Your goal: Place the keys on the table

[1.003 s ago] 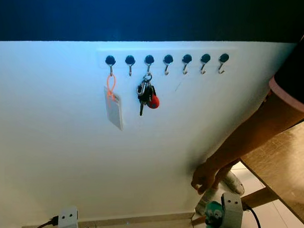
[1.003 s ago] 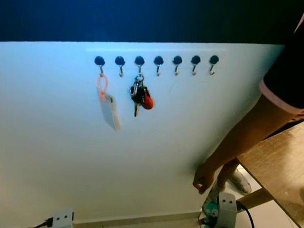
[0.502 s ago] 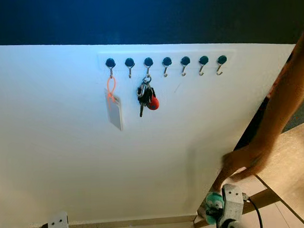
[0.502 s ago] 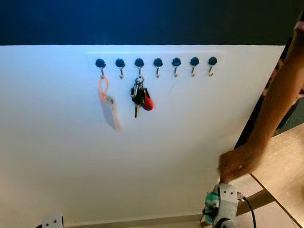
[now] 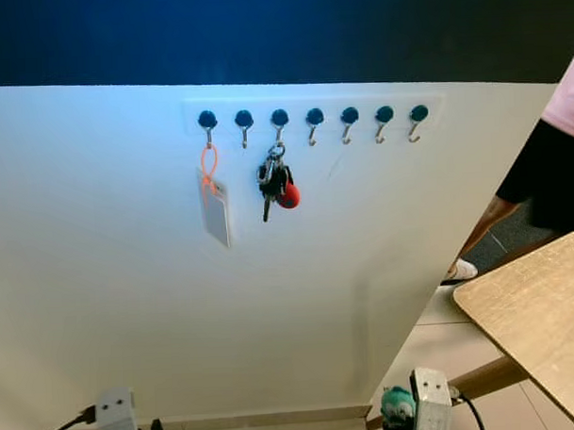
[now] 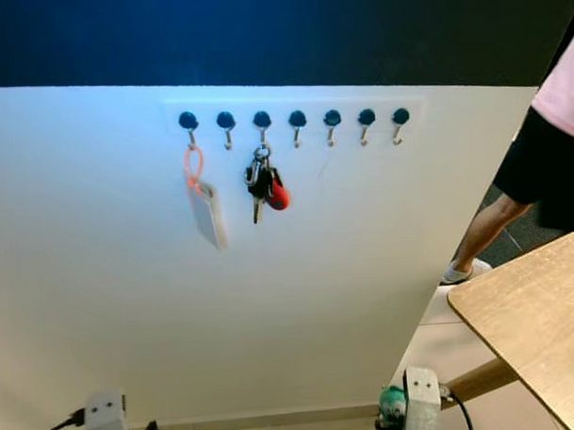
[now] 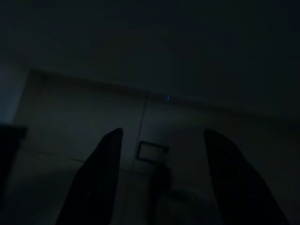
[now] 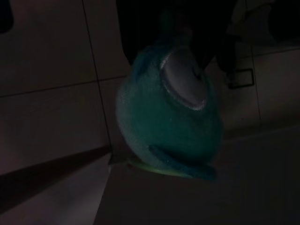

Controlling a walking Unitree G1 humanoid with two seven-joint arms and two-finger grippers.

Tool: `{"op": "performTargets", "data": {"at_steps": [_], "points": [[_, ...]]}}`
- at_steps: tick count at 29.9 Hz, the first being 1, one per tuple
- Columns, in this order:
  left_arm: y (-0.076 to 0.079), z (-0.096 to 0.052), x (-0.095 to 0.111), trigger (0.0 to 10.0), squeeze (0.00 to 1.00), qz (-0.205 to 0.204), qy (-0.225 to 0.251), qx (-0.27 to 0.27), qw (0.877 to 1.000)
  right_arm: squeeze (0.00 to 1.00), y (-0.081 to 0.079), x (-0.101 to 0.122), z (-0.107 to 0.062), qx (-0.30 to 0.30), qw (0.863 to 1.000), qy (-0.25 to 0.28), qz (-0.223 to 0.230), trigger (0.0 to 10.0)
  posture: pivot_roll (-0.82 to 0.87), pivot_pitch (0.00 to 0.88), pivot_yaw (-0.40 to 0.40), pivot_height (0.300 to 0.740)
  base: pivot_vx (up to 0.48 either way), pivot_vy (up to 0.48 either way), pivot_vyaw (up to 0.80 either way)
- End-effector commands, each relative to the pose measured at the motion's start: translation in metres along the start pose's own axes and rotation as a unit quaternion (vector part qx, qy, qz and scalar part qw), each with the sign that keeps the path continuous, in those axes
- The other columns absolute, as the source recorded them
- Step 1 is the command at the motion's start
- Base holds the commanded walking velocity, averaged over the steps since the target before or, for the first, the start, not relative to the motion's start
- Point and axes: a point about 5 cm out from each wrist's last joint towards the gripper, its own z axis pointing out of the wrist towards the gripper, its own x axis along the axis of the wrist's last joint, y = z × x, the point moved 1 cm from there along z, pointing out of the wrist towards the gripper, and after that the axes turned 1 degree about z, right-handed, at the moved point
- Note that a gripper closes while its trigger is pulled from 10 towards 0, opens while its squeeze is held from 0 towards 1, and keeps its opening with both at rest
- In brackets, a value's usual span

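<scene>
Keys (image 5: 276, 182) are seen hanging off the third hook from the left on a hook rail (image 5: 312, 116) mounted high on the white wall (image 5: 130, 305), a red fob dangling with them; just to their left an orange loop with a pale card tag (image 5: 214, 210) is hung from the first hook, close enough to get snagged. The tabletop (image 5: 540, 310) is off to the right and nearer, only its wooden corner in view, so a turn will be needed once the bunch is lifted.

Left tool (image 7: 159, 180) is held low near the floor, fingers spread apart with nothing between them; it's very dark down there, only floor tiles can be made out. Right tool (image 5: 431, 413) is also parked low, and whether it's clenched or released cannot be told; a teal plush-looking blob (image 8: 168, 126) is sat right in front of its camera, possibly being gripped, which would leave that arm occupied.

Stuff that could go wrong, as a guess: the ring might get pulled straight out instead of up and over the hook tip, so the bunch jams or drops; the card tag could be knocked off alongside; the reach is high, so balance may be tested. A person (image 5: 549, 168) is stood at the far right next to the tabletop; a swinging arm could clip them.
</scene>
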Motion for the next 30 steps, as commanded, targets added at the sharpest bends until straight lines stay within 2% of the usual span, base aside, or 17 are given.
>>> {"op": "performTargets", "data": {"at_steps": [1,3,5,9,13,16,21,23,26,30], "points": [[0.009,-0.001,-0.005,10.0,0.0,0.041,-0.006,-0.011,0.999,0.0,0.001,-0.001,-0.001,-0.002,1.0,0.004,-0.007,10.0,0.04,0.029,-0.046,0.74,0.0,0.0,0.0],[0.009,-0.002,-0.005,10.0,0.0,0.033,-0.003,-0.006,0.999,0.0,0.001,-0.001,-0.001,-0.004,1.0,0.007,-0.011,10.0,0.04,0.031,-0.048,0.74,0.0,0.0,0.0],[0.008,-0.002,-0.005,10.0,0.0,0.009,0.004,0.002,1.0,0.0,0.001,-0.002,-0.002,-0.004,1.0,0.011,-0.013,10.0,0.05,0.032,-0.048,0.74,0.0,0.0,0.0],[0.008,-0.002,-0.002,10.0,0.0,-0.003,0.016,-0.001,1.0,0.0,0.003,-0.004,-0.003,-0.002,1.0,0.008,-0.007,10.0,0.05,0.035,-0.05,0.74,0.0,0.0,0.0],[0.007,-0.002,-0.001,10.0,0.0,-0.014,0.018,0.011,1.0,0.0,0.005,-0.001,-0.004,0.023,0.999,0.016,-0.039,10.0,0.06,0.053,-0.063,0.74,0.0,0.0,0.0],[0.007,-0.002,0.002,10.0,0.0,-0.026,0.033,0.016,0.999,0.0,0.008,0.001,-0.005,0.025,0.998,0.025,-0.045,10.0,0.06,0.058,-0.055,0.74,0.0,0.0,0.0],[0.007,-0.003,0.003,10.0,0.0,-0.02,0.04,0.01,0.999,0.0,0.008,-0.002,-0.005,0.022,0.998,0.019,-0.051,10.0,0.06,0.054,-0.052,0.74,0.0,0.0,0.0],[0.007,-0.003,0.003,10.0,0.0,-0.012,0.039,0.005,0.999,0.0,0.003,-0.006,-0.005,0.032,0.998,0.011,-0.052,10.0,0.06,0.046,-0.048,0.74,0.0,0.0,0.0],[0.009,-0.002,0.003,10.0,0.0,0.004,0.033,0.0,0.999,0.0,-0.006,-0.012,-0.004,0.032,0.997,-0.004,-0.073,10.0,0.06,0.03,-0.039,0.74,0.0,0.0,0.0],[0.013,-0.002,0.003,10.0,0.0,0.017,0.033,-0.008,0.999,0.0,-0.007,-0.01,-0.003,0.021,0.996,0.0,-0.092,10.0,0.05,0.031,-0.038,0.74,0.0,0.0,0.0]]}}
